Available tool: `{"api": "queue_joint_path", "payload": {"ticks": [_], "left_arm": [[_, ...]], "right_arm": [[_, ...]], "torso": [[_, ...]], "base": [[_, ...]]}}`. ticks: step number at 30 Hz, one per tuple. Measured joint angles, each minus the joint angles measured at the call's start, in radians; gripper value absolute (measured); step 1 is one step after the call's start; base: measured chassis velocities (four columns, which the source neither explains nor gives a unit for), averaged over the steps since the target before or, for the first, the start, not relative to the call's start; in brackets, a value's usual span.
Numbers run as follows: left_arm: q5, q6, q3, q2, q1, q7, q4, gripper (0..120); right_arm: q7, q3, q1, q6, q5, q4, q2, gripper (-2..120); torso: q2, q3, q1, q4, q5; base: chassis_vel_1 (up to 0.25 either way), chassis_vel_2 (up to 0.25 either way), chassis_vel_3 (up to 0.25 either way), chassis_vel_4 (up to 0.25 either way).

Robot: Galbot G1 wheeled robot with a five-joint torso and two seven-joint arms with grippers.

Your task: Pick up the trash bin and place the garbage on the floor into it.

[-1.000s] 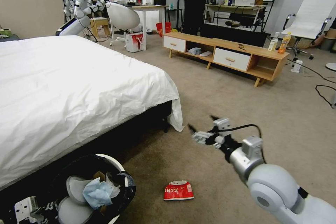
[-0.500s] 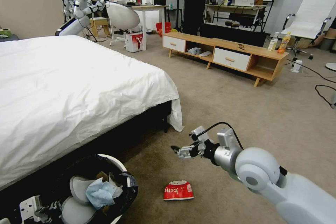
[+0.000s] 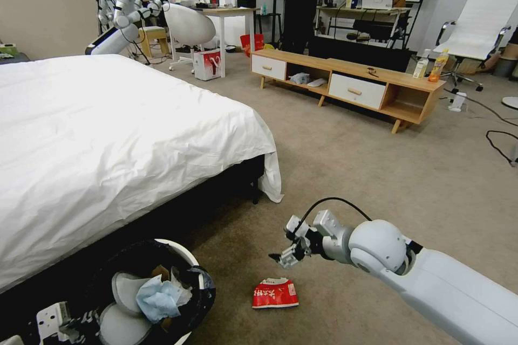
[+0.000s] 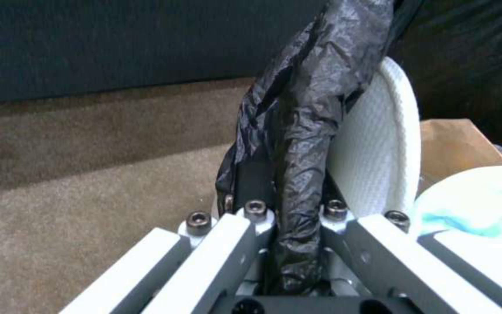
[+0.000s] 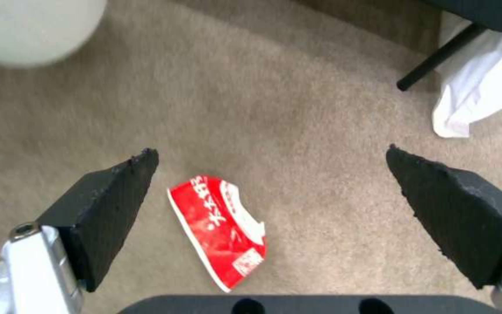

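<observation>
The trash bin (image 3: 186,267), white with a black liner, hangs at the lower left beside the bed. A light blue face mask (image 3: 159,299) and brown paper lie inside it. My left gripper (image 3: 56,321) is shut on its rim; in the left wrist view the left gripper (image 4: 292,209) pinches the black liner (image 4: 303,109) next to a white flap (image 4: 379,144). A red-white snack wrapper (image 3: 275,294) lies flat on the carpet floor (image 3: 345,172). My right gripper (image 3: 281,259) hovers open well above it. In the right wrist view the right gripper (image 5: 268,150) is spread wide with the wrapper (image 5: 219,226) below.
The bed (image 3: 108,135) with its white sheet fills the left side; a dark bed leg (image 5: 437,56) stands near the wrapper. A low wooden cabinet (image 3: 350,86) with an orange drink bottle (image 3: 438,64) stands at the back. Cables (image 3: 499,140) trail at the right.
My right arm has come down and back toward the wrapper, its gripper tipping to point at the floor. The bin in my left gripper has shifted slightly right.
</observation>
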Motion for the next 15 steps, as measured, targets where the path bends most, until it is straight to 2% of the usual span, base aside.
{"api": "queue_joint_path", "payload": {"ticks": [5, 15], "left_arm": [[0.005, -0.002, 0.000, -0.002, -0.002, 0.002, 0.007, 1], [0.012, -0.002, 0.000, -0.003, -0.012, 0.003, 0.019, 1]], "right_arm": [[-0.085, -0.050, 0.016, 0.106, -0.173, -0.045, 0.013, 100], [-0.095, -0.114, 0.016, 0.256, -0.283, -0.138, 0.037, 100]], "torso": [[0.000, 0.000, 0.000, 0.0001, -0.0001], [0.000, 0.000, 0.000, 0.0000, 0.0000]], "base": [[0.000, 0.000, 0.000, 0.000], [0.000, 0.000, 0.000, 0.000]]}}
